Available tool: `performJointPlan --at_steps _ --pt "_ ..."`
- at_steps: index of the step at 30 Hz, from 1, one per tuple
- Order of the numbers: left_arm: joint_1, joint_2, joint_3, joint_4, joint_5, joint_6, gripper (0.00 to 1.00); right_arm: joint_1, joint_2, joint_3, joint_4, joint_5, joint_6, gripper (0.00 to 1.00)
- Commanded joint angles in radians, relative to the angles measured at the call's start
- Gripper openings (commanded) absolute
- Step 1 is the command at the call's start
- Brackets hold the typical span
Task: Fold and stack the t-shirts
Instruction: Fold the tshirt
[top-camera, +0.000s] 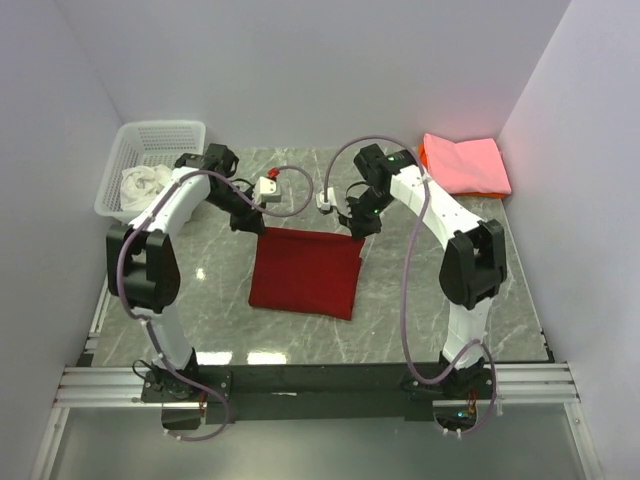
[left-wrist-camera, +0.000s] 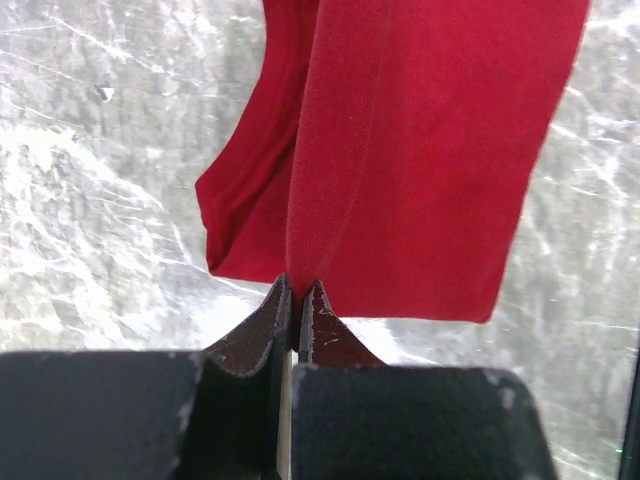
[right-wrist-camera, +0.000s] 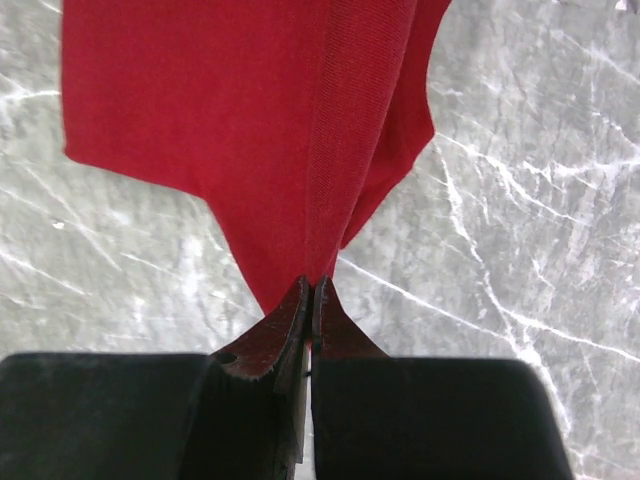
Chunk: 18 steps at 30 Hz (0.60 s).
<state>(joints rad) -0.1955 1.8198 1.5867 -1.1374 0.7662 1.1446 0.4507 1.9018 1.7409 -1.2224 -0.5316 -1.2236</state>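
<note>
Deep red t-shirt (top-camera: 305, 272): sitting at the middle of the desk (top-camera: 430, 290) as a folded, roughly rectangular panel. Its far edge is being held at both corners, and the rest is spreading toward the arm bases.

Left fingers (left-wrist-camera: 262, 325): pressing together on the far left corner of the deep red t-shirt, with cloth fanning out from the tips in a doubled layer.

Right fingers (right-wrist-camera: 270, 335): clamping the far right corner in the same way, with a fold running straight out from the tips.

Pink t-shirt (top-camera: 465, 163): lying folded at the far right corner of the desk, well apart from the red one.

Orange t-shirt (top-camera: 423, 152): showing only as an edge under the pink one.

White t-shirt (top-camera: 143, 185): sitting bunched inside the basket (top-camera: 165, 135), a white lattice tub at the far left corner.
</note>
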Motion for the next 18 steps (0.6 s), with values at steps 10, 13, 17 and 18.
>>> performJointPlan --at_steps 10,13,17,18 --pt "0.014 0.167 0.162 -0.009 0.024 0.073 0.03 -0.040 0.098 0.138 -0.192 0.012 -0.076 0.00" --pt "0.014 0.190 0.174 -0.004 0.024 0.078 0.03 -0.038 0.094 0.144 -0.210 -0.002 -0.071 0.00" --pt "0.013 0.226 0.183 0.013 0.019 0.070 0.04 -0.040 0.108 0.108 -0.142 0.025 -0.030 0.00" --pt "0.013 0.233 0.188 0.018 0.018 0.067 0.05 -0.041 0.126 0.106 -0.131 0.044 -0.022 0.00"
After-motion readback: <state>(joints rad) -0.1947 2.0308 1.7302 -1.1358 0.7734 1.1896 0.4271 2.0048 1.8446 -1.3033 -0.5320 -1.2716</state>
